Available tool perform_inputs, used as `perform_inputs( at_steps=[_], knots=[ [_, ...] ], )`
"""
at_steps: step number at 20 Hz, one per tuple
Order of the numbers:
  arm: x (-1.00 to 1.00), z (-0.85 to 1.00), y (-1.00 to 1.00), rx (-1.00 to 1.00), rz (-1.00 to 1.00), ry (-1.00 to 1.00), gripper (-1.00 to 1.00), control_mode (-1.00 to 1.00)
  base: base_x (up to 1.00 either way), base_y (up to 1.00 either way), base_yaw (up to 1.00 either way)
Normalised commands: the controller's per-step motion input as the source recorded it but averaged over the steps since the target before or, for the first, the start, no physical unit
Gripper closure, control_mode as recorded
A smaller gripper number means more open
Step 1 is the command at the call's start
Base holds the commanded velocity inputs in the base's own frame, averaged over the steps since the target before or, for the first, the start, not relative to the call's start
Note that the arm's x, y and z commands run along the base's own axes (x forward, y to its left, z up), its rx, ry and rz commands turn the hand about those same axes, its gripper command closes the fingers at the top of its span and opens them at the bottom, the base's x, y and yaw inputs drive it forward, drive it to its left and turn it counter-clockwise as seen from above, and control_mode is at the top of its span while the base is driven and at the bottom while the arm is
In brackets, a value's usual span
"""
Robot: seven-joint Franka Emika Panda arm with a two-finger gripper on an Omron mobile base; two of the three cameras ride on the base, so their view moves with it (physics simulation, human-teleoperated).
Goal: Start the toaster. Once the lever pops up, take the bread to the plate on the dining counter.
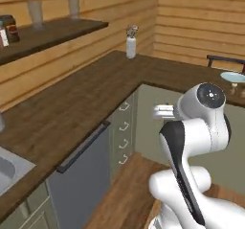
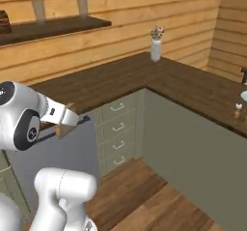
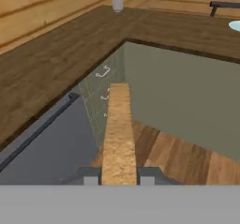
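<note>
Wood-plank walls enclosed the kitchen, and a dark wood counter ran along them and turned a corner toward the far right. Bread stood on edge in the hand view, clamped at its near end between the two dark fingertips of the gripper, with its crumb-textured narrow edge facing the camera and its length pointing away over the floor. The jaws were partly closed, pressed against the two flat faces of the slice, and nothing else was held. In the right base view the tan slice projected from the hand, in the air in front of the dark appliance door and the grey-green drawers, clear of the counter. By judgement, a toasted slice was light and fairly stiff but brittle at the crust; it should be held across the flat faces near one end, as here, with moderate pressure, since a harder squeeze could crack it and a looser one could let it pivot. The pale blue-green plate lay on the far right stretch of counter, beside a dark chair back, well apart from the bread. A white vase stood at the counter corner, and a wall shelf carried jars and glasses. Judged from this arrangement, the carry to the plate remained.
</note>
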Motion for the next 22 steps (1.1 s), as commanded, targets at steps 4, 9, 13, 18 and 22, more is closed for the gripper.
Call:
perform_inputs(
  at_steps=[4, 9, 13, 18, 22],
  knots=[
    [0.00, 0.00, 0.00, 0.00, 0.00, 0.00, 1.00, 1.00, 0.00, -0.11, -0.92],
    [0.00, 0.00, 0.00, 0.00, 0.00, 0.00, 1.00, 1.00, 0.00, -0.42, -0.83],
    [0.00, 0.00, 0.00, 0.00, 0.00, 0.00, 1.00, 1.00, 0.00, -0.94, -0.69],
    [0.00, 0.00, 0.00, 0.00, 0.00, 0.00, 1.00, 1.00, 0.00, -1.00, -0.54],
    [0.00, 0.00, 0.00, 0.00, 0.00, 0.00, 1.00, 1.00, 0.30, -1.00, -0.14]
  ],
)
